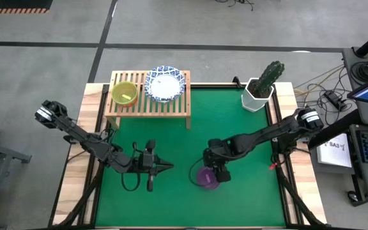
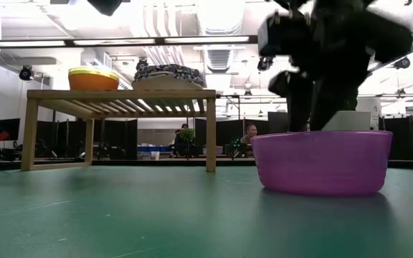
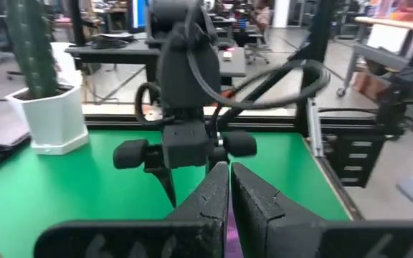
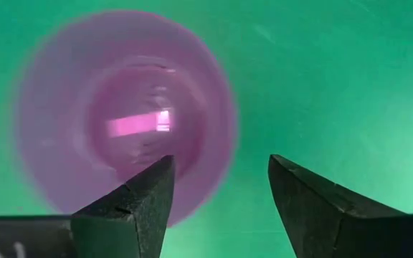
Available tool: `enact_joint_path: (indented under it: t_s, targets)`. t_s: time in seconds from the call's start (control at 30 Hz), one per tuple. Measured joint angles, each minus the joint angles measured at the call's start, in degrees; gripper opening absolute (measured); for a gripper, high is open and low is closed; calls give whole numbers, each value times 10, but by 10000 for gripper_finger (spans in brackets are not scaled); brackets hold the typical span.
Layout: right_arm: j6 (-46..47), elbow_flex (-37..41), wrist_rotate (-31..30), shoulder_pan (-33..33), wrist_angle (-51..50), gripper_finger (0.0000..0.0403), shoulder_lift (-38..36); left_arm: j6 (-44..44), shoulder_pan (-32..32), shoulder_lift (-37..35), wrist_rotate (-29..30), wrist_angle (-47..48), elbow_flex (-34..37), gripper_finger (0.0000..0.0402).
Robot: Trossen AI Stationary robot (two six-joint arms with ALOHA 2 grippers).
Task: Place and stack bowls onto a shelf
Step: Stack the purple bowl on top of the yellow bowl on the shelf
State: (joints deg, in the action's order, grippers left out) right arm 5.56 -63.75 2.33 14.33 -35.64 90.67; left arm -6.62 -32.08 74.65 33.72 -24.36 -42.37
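Right gripper [image 1: 213, 171]: hanging directly over the purple bowl [image 1: 207, 177] near the middle of the green table [image 1: 248, 198]; fingers spread wide, gripping nothing.
Right wrist view: looking straight down into the purple bowl [image 4: 124, 111]; one finger [image 4: 145, 197] is sitting over the bowl's inside, the other finger [image 4: 314, 201] over bare mat outside the rim, so the rim is lying between them.
Low view: showing the purple bowl [image 2: 321, 161] resting flat on the table, with the right gripper [image 2: 321, 86] reaching down to its rim; whether a finger is touching the rim is not clear.
Left gripper [image 1: 165, 167]: hovering over the mat to the left of the purple bowl, well apart from it, pointing toward the right arm; fingers pressed together and empty.
Left wrist view: confirming the closed fingers [image 3: 214, 197], with the right arm beyond and the cactus pot [image 3: 49, 118] at the far corner.
Shelf [image 1: 149, 105]: standing at the table's far edge, left of the cactus pot [image 1: 259, 94].
On the shelf: a yellow-green bowl [image 1: 124, 93] on the left and a white bowl with a blue-patterned rim [image 1: 165, 84] beside it.
Low view of shelf [image 2: 120, 97]: showing both bowls side by side on the slatted top.
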Motion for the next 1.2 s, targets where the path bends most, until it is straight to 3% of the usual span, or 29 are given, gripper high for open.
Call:
enact_joint_path:
  t_s: [0.13, 0.47, 0.6, 0.77, 0.93, 1.07, 1.2]
  targets:
    - [39, 40, -70, 0, 16, 209, -1, 1, 0, 4, 13, 2, 0, 0]
    - [51, 120, -73, 0, 158, 196, -1, 1, 0, 11, 18, 0, 0, 0]
    - [51, 127, -68, 0, 191, 147, -1, 1, 1, 11, 19, -1, 0, 0]
    - [48, 139, -51, 1, 240, 31, -1, -5, 1, 11, 19, -5, 0, 0]
    - [16, 127, -58, -1, 257, 10, -1, -18, 1, 11, 19, -6, 0, 0]
    - [-53, 96, -115, -1, 258, 9, -1, -33, 1, 11, 63, -7, 0, 0]
    - [-145, 65, -221, -1, 276, 9, -2, -48, 1, 11, 136, -6, 0, 3]
